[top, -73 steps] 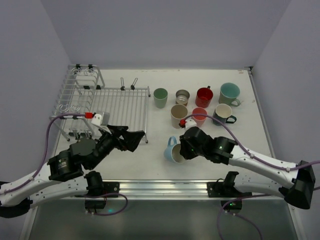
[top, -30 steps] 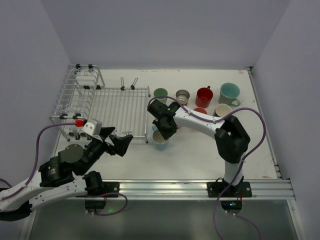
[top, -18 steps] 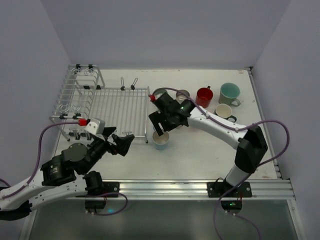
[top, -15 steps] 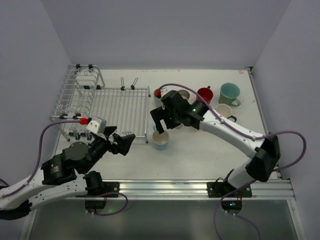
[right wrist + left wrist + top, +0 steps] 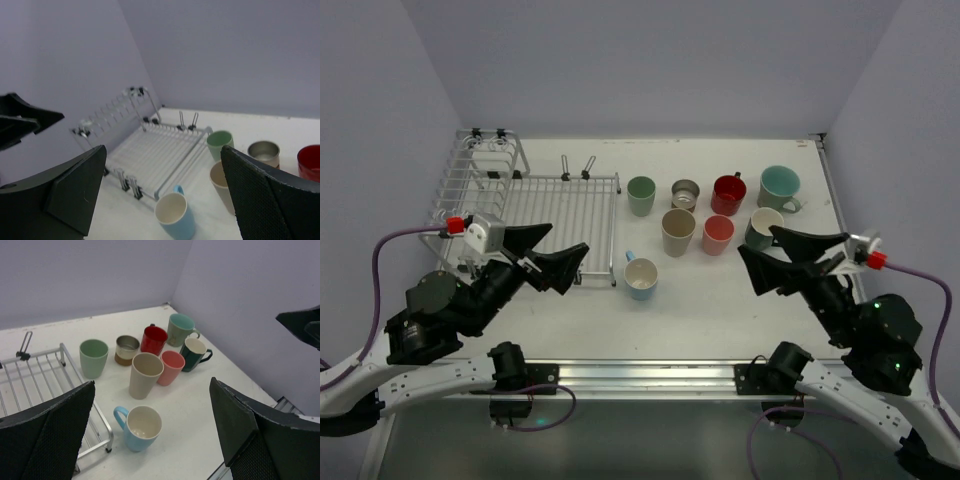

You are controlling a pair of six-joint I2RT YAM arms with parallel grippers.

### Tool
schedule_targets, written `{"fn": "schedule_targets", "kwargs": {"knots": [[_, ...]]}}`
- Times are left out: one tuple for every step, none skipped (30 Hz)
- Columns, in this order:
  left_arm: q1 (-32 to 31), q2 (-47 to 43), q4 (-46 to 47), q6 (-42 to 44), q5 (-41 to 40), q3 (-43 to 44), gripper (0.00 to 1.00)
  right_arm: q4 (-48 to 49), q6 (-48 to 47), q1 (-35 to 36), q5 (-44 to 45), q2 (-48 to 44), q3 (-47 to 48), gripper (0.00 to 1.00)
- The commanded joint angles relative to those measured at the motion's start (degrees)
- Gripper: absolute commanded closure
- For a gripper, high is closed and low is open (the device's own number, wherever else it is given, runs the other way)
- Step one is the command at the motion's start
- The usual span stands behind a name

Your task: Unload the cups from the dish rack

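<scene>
The silver wire dish rack [image 5: 535, 210] stands at the back left with no cup on it. Several cups stand upright on the table to its right: pale green [image 5: 641, 195], metallic [image 5: 686, 193], red [image 5: 728, 194], teal [image 5: 779, 187], beige [image 5: 678, 231], pink [image 5: 718, 234] and a dark mug [image 5: 763, 228]. A light blue mug [image 5: 641, 278] stands alone beside the rack's front right corner [image 5: 175, 216]. My left gripper [image 5: 570, 238] hovers open over the rack's near edge. My right gripper [image 5: 756, 240] hangs open at the near right, holding nothing.
The table's metal front rail [image 5: 650, 375] runs between the two arm bases. Purple walls close in the left, back and right. In the left wrist view the rack's corner [image 5: 65, 352] lies left of the light blue mug [image 5: 140, 429].
My right gripper opened and let go of the light blue mug beside the rack, then the arm drew back to the near right. The left arm lifted slightly and stayed open.
</scene>
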Motion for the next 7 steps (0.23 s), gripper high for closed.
{"fn": "schedule_targets", "kwargs": {"knots": [[-0.06, 0.25, 6.77, 5.52, 0.27, 3.46, 0.0, 7.02, -1.76, 0.06, 7.04, -7.73, -3.09, 0.01], [-0.06, 0.25, 7.39, 5.96, 0.01, 3.55, 0.0, 7.02, -1.76, 0.06, 7.92, -8.8, -3.53, 0.01], [-0.06, 0.25, 8.01, 6.74, -0.26, 3.29, 0.0, 7.02, -1.5, 0.15, 8.54, -9.68, -3.97, 0.01], [-0.06, 0.25, 9.58, 7.1, -0.43, 2.94, 0.0, 7.02, -1.5, 0.15, 9.07, -10.39, -4.67, 0.01], [-0.06, 0.51, 10.29, 7.54, -0.7, 2.5, 0.0, 7.02, -1.41, 0.06, 8.99, -10.48, -5.12, 0.01], [-0.06, 1.3, 10.91, 8.07, -1.48, 1.8, 0.0, 7.02, -0.98, 0.15, 8.99, -10.4, -5.38, 0.01], [-0.06, 2.0, 11.09, 8.16, -1.66, 1.79, 0.0, 7.1, -0.71, 0.15, 8.46, -10.22, -5.82, 0.01]]}}
